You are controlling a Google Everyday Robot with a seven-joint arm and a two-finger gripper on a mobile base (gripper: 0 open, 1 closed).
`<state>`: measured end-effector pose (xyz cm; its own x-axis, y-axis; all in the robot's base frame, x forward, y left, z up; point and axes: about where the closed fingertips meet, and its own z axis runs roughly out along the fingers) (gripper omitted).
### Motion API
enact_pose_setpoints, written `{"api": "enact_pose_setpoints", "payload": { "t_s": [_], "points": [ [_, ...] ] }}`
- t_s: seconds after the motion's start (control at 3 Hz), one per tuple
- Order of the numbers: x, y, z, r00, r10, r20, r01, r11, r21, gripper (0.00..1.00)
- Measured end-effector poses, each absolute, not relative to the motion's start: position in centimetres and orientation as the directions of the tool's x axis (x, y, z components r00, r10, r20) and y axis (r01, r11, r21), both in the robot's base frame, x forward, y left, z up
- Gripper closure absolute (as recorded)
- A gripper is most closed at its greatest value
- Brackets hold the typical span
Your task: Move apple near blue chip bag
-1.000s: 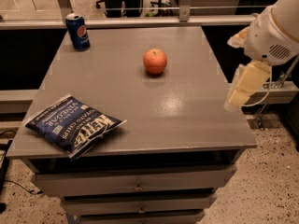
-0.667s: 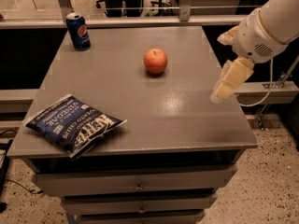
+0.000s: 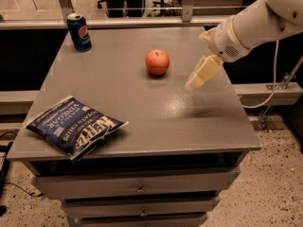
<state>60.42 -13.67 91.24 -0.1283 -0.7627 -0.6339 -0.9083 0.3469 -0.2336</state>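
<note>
While the apple [image 3: 157, 62] is sitting toward the far middle of the table [image 3: 142, 103], well apart from the blue chip bag [image 3: 73, 126] at its front-left corner, the gripper [image 3: 194, 83] is hanging empty just right of the apple, tilting down toward it, wide open.

Blue soda can [image 3: 79, 31] upright upper left, on grey table [image 3: 142, 103], drawers [image 3: 139, 187] lower centre, speckled floor [image 3: 279, 188] lower right.
</note>
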Motion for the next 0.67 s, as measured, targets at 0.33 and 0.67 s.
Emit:
{"api": "enact_pose_setpoints", "payload": {
  "t_s": [0.33,0.67],
  "points": [
    [65.8,-9.5,89.3,-0.155,-0.684,-0.713,-0.906,0.387,-0.175,0.00],
    [67.7,-7.4,88.3,-0.183,-0.648,-0.739,-0.907,0.401,-0.127,0.00]
  ]
}}
